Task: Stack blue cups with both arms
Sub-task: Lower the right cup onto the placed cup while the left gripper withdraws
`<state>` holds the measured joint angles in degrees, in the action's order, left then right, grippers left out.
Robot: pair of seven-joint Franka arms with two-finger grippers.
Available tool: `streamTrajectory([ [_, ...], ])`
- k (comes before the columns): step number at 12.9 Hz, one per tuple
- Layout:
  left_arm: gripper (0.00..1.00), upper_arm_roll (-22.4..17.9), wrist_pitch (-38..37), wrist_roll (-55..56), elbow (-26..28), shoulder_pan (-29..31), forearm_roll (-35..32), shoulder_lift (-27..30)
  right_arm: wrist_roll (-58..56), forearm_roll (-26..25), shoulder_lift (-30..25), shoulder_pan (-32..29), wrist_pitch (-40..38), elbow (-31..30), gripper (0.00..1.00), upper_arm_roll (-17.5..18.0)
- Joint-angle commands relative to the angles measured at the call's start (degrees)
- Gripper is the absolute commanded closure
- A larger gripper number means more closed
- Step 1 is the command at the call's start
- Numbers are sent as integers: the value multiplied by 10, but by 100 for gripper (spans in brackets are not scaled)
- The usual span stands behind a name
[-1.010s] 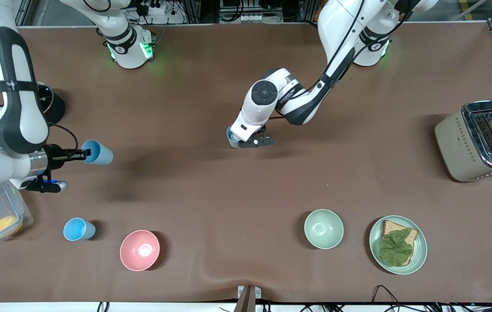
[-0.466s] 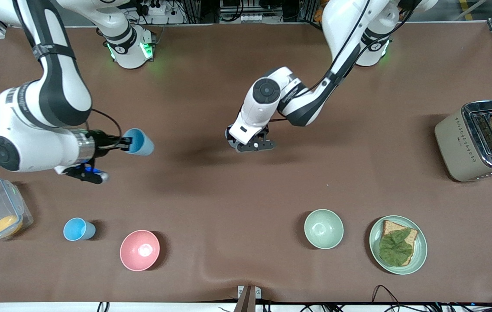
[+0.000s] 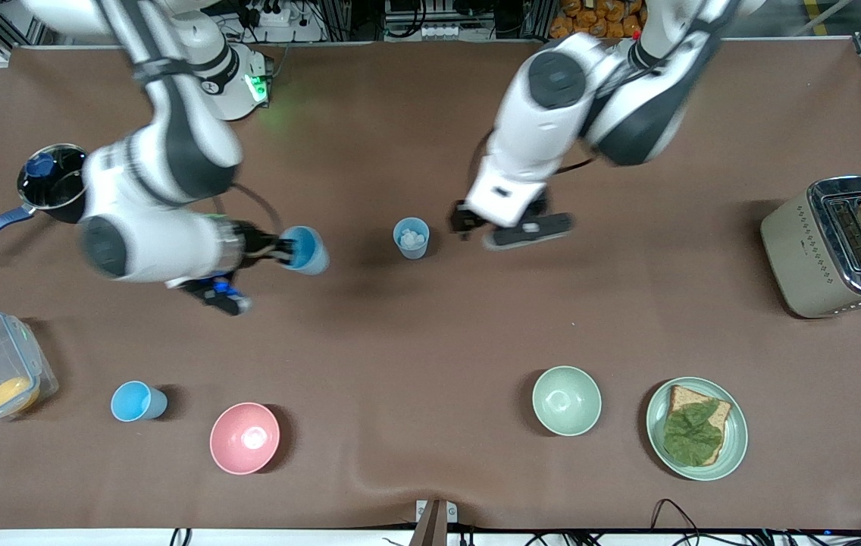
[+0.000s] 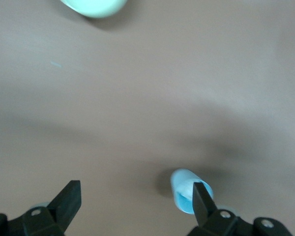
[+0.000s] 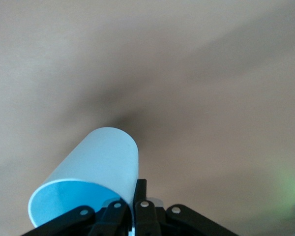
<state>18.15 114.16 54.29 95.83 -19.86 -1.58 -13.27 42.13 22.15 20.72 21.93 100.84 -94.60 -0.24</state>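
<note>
A spare bright blue cup [image 3: 139, 401] is standing upright near the front edge of the surface [image 3: 415, 356]. The right gripper [image 3: 286, 248] is clenching its fingers on the rim of a sky-blue cup [image 3: 305, 249], long axis near horizontal, base pointing toward the upright grey-blue cup [image 3: 411, 237]. The left gripper [image 3: 510, 227], fingers released, is hanging just beside that cup.
</note>
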Motion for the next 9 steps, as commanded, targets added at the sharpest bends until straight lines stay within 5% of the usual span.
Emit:
streamTrajectory([
  [1, 0, 4, -63, -99, 17, 72, -11, 60, 86, 8, 0, 66, 78, -41, 100, -8],
  [4, 0, 4, -121, -252, 2, 166, -11, 96, 179, 8, 21, 133, 124, -41, 100, -8],
  [9, 0, 3, -165, -320, -2, 235, -10, 146, 230, 8, 47, 170, 138, -42, 100, -8],
])
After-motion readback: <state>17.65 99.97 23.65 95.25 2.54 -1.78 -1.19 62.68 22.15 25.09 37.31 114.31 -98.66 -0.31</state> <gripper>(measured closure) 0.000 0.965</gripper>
